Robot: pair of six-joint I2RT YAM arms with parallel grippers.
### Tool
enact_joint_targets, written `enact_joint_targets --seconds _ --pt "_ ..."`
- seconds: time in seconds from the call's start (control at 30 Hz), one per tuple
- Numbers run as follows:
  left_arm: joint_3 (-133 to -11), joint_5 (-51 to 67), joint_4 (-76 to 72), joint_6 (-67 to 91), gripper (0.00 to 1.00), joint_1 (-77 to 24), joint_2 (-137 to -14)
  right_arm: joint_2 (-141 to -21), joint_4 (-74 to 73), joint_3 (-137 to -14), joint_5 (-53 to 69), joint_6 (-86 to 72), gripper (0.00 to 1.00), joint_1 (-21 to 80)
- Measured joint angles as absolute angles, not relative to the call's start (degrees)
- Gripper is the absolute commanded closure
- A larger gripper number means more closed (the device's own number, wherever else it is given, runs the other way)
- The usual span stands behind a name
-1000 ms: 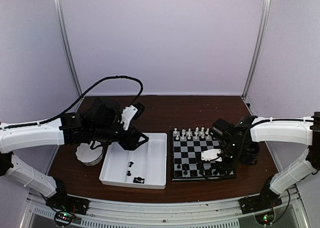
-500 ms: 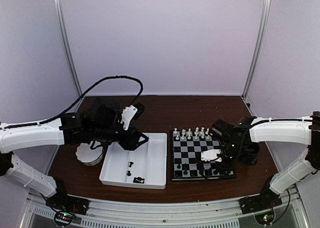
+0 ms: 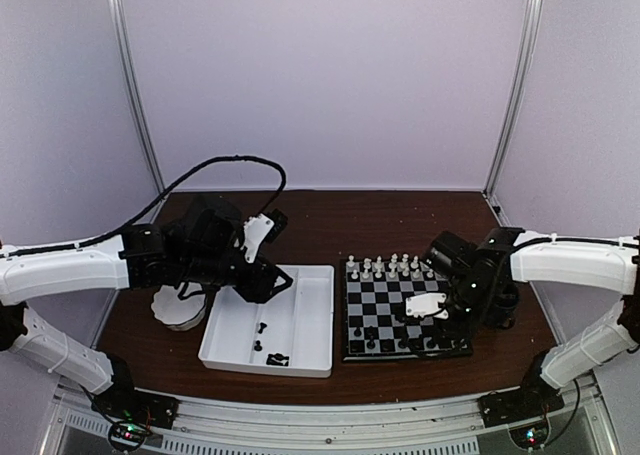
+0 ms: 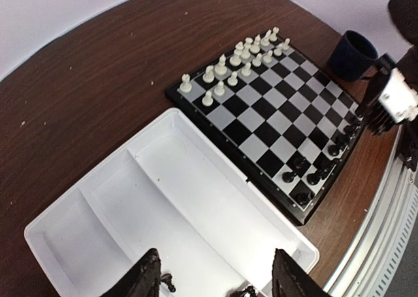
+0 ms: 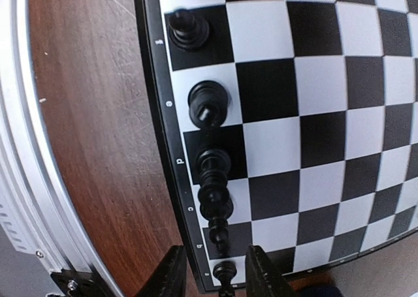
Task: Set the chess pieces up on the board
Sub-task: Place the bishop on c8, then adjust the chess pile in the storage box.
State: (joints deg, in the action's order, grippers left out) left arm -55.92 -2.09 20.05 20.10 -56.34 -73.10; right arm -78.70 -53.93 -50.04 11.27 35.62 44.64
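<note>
L arm (image 3: 60, 270): white shell links, black joint housings nearer the tool. L gripper (image 4: 219, 281) has black fingers (image 4: 147, 277) w/ rough matte faces. White bracket (image 3: 257, 233) sits just behind them, and a thick black cable (image 3: 220, 160) arcs back from it. R arm (image 3: 570, 260): same white links, black wrist, white block (image 3: 427, 306) right behind the black R gripper (image 5: 219, 274). Bases (image 3: 135, 410), furthest back from the tools: black, w/ red + green LEDs.
</note>
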Motion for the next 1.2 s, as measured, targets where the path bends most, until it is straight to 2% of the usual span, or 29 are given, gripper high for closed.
enact_joint_targets --seconds 0.27,0.53,0.83,1.2 --pt "-64.2 -5.5 36.5 26.2 0.57 -56.3 -80.9 -66.7 -56.1 -55.9 13.4 34.3 0.63 41.4" --pt "-67.3 -3.5 46.2 31.1 0.63 -56.3 -89.3 -63.2 -53.1 -51.8 15.6 32.4 0.61 34.8" --pt "-72.0 1.1 52.5 34.5 0.56 -56.4 -94.8 -60.6 -51.5 -51.0 17.3 31.7 0.60 33.1" --pt "-63.6 5.9 49.0 47.4 0.55 -59.2 -94.9 -61.1 -51.1 -51.0 18.0 31.7 0.60 33.0"
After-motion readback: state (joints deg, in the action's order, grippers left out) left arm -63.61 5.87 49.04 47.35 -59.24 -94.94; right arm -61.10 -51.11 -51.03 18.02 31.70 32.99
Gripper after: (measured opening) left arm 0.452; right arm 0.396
